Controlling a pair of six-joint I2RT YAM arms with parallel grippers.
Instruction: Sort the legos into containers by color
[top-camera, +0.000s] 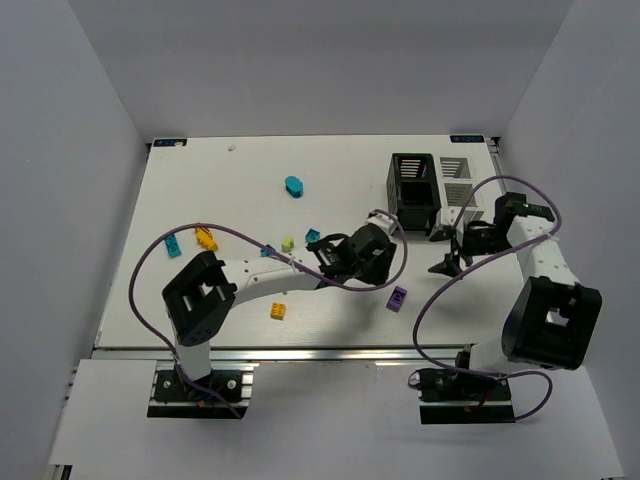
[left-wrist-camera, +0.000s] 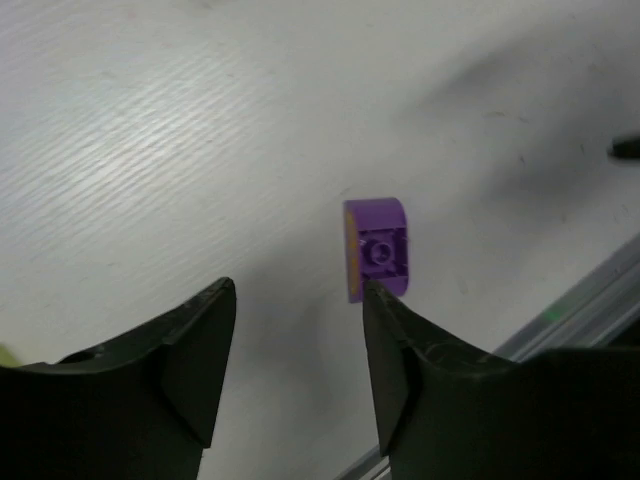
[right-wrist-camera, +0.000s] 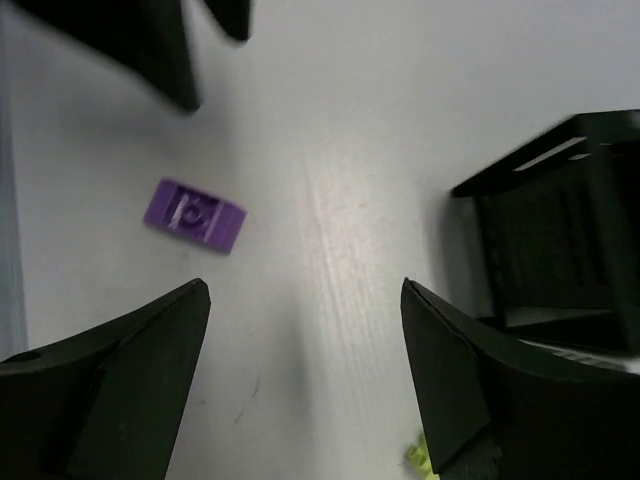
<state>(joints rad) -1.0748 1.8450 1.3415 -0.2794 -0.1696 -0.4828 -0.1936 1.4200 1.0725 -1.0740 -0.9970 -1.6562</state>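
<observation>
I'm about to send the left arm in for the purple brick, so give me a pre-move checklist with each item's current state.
1. Left end effector open and empty: ok.
2. Purple brick lying free, nothing on it: ok.
3. Brick centred between the left jaws: not ok; it sits ahead of them, off to one side.
4. Right end effector open, empty, clear of the brick: ok.
5. Purple's compartment in the black bin identified: cannot tell.

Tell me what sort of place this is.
Probably a lab robot cell: a white table boxed in by plain white panels, two arms bolted at its near edge, loose legos and a black bin.
</observation>
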